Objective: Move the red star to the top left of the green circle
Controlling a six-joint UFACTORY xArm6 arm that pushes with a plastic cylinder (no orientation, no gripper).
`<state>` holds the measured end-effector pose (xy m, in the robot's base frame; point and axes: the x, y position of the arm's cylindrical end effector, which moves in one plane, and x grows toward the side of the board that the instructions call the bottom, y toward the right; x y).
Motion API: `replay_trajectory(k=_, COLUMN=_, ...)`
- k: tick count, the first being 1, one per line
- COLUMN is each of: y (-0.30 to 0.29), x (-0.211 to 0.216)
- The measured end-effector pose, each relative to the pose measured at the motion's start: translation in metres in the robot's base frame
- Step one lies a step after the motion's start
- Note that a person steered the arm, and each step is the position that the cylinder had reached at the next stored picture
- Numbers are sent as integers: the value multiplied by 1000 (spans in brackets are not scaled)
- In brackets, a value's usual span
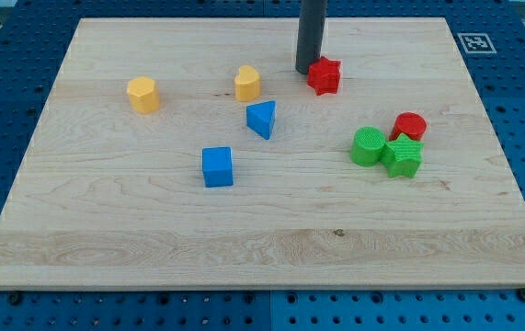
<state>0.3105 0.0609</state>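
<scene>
Red star (325, 75) lies near the board's top edge, right of centre, well above-left of the green circle (368, 146). My tip (305, 70) touches its left side. No jaws fitted — only a rod. The star looks light, rigid, likely free-sliding — push a flat flank, not a point, or it may spin.

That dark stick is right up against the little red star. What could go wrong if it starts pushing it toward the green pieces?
1. My tip touches the red star block on its left edge, off-centre, so the star may spin or slip off sideways.
2. The green circle block sits tight against the green star block and the red cylinder block; an overshoot could knock that cluster apart.
3. The rod probably needs to move round the star first, and could nudge it while doing so.
</scene>
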Motion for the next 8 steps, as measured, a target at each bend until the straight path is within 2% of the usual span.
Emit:
replay_trajectory(k=4, y=20, x=21)
replay_trajectory(k=6, y=39, x=5)
replay_trajectory(k=8, y=51, x=28)
